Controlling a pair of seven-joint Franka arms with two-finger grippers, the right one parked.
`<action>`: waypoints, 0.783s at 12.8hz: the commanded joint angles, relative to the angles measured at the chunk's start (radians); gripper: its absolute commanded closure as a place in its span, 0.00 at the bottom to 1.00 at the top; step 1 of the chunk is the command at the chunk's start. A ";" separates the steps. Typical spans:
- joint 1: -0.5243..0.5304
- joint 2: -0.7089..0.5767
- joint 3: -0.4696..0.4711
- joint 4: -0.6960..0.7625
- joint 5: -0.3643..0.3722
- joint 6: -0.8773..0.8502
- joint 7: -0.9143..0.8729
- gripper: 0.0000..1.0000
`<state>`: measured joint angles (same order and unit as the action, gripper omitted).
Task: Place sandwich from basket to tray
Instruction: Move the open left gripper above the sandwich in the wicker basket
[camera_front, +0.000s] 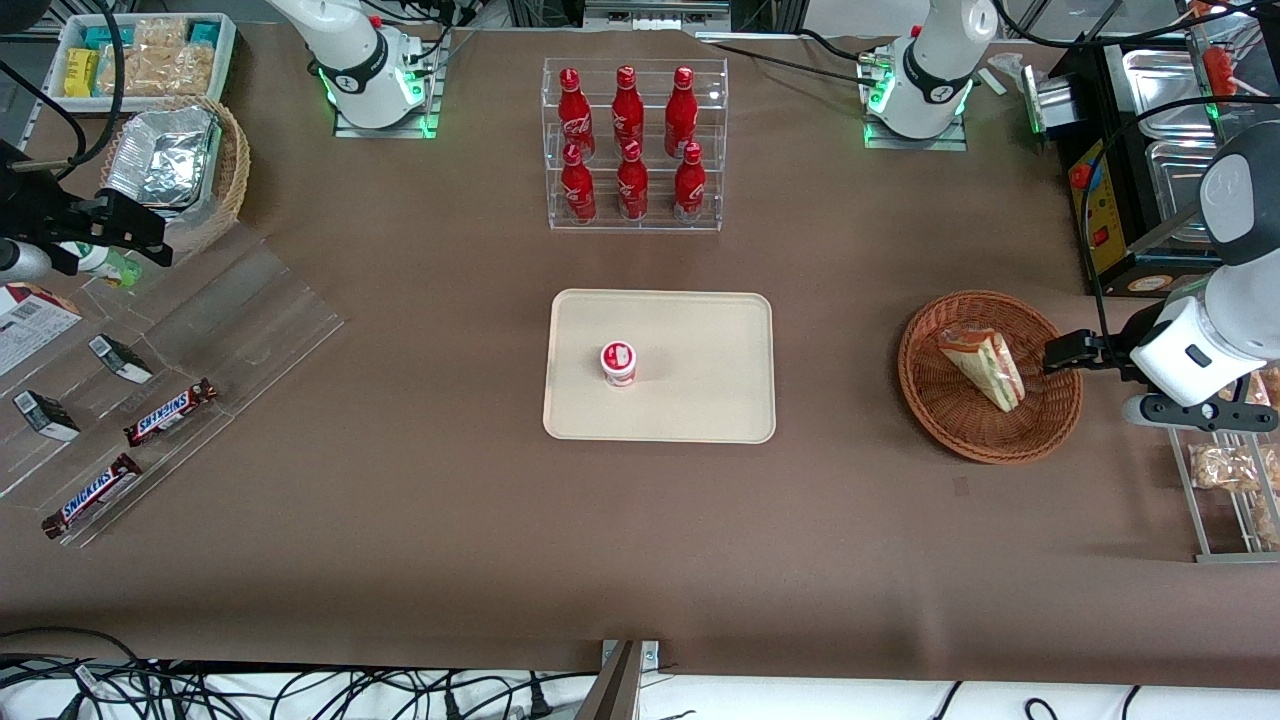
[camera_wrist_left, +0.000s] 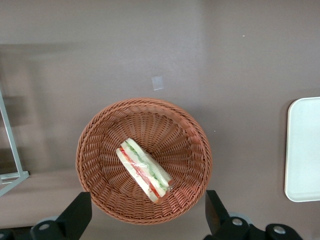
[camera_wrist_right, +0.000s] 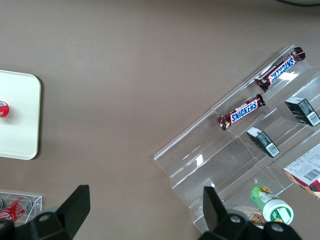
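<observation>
The brown worktop (camera_front: 420, 480) carries one cream tray (camera_front: 700, 400) at its middle and one reddish wicker basket (camera_front: 940, 400) toward the working arm's end. One wrapped sandwich (camera_front: 982, 366) lies in the basket, slanting across its floor. The end effector (camera_wrist_left: 147, 212) hangs above the basket's rim, fingers (camera_wrist_left: 75, 215) spread wide and holding nothing. It should probably descend centred over the wedge and close across its narrow width, gently, since wrap slips. One small red-lidded cup (camera_front: 619, 362) already stands on the tray; six red bottles (camera_front: 628, 140) fill the clear rack.
</observation>
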<state>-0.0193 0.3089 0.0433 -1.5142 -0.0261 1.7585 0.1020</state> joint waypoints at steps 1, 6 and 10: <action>-0.001 -0.005 -0.020 0.026 -0.005 -0.024 -0.008 0.00; 0.015 0.024 -0.013 0.015 0.020 -0.014 -0.050 0.00; 0.027 0.074 -0.010 0.008 0.011 0.016 -0.102 0.00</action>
<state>0.0032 0.3556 0.0355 -1.5138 -0.0221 1.7641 0.0519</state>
